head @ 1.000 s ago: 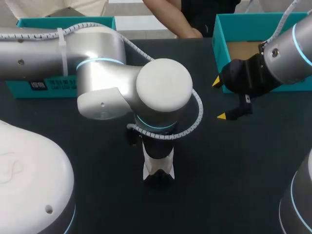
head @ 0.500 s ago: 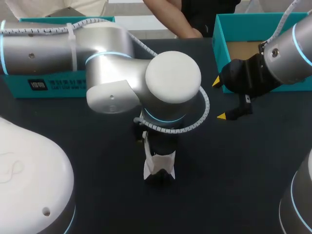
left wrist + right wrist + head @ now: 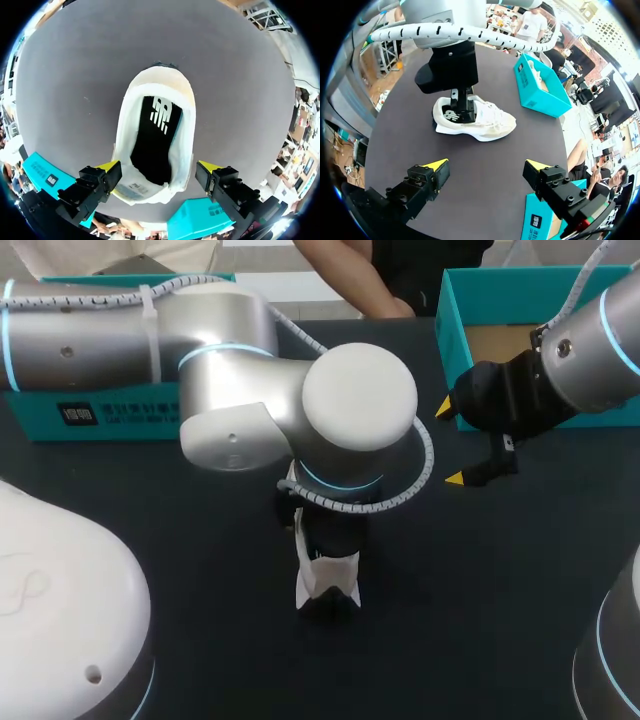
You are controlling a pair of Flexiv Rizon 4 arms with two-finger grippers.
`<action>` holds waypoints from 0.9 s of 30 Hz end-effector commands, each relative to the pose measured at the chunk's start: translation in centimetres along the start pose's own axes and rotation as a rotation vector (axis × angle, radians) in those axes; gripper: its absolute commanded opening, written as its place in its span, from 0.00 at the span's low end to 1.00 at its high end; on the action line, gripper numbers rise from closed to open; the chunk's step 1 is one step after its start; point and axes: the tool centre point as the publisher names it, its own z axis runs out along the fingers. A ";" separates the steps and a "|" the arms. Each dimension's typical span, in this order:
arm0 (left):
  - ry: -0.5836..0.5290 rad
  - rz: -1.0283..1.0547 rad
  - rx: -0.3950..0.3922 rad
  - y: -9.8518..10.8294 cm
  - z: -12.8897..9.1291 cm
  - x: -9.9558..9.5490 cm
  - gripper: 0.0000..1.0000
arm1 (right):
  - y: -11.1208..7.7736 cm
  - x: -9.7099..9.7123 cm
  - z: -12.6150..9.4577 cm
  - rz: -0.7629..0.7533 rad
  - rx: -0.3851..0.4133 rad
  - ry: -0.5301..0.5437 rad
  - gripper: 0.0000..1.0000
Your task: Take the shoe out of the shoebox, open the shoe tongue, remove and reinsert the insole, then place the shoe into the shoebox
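A white sneaker lies on the black table, its black insole showing through the wide opening. My left gripper hangs open straight above it, one yellow tip on each side of the shoe near the tongue. In the head view my left arm hides most of the sneaker; only its heel end shows. From the right wrist view the sneaker sits ahead with the left gripper over its opening. My right gripper is open and holds nothing, beside the open teal shoebox.
A second teal box stands at the back left; in the right wrist view this box holds another white shoe. A person's hand rests at the table's far edge. My left arm's elbow looms over the table's middle.
My left arm has shifted a little to the right over the sneaker. The right arm and the shoe have not moved.
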 end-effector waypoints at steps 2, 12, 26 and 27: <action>-0.006 0.020 0.006 -0.1 -0.5 -0.9 1.00 | 0.0 0.1 0.1 0.001 0.002 -0.002 1.00; 0.012 0.065 0.031 0.0 -2.9 0.0 1.00 | 0.0 0.1 0.1 0.001 0.002 -0.002 1.00; 0.033 0.066 0.000 2.9 -2.8 -0.1 0.87 | 0.0 0.1 0.1 0.001 0.002 -0.002 1.00; 0.041 0.063 -0.002 3.2 -2.5 -0.1 0.85 | 0.0 0.1 0.1 0.001 0.002 -0.002 1.00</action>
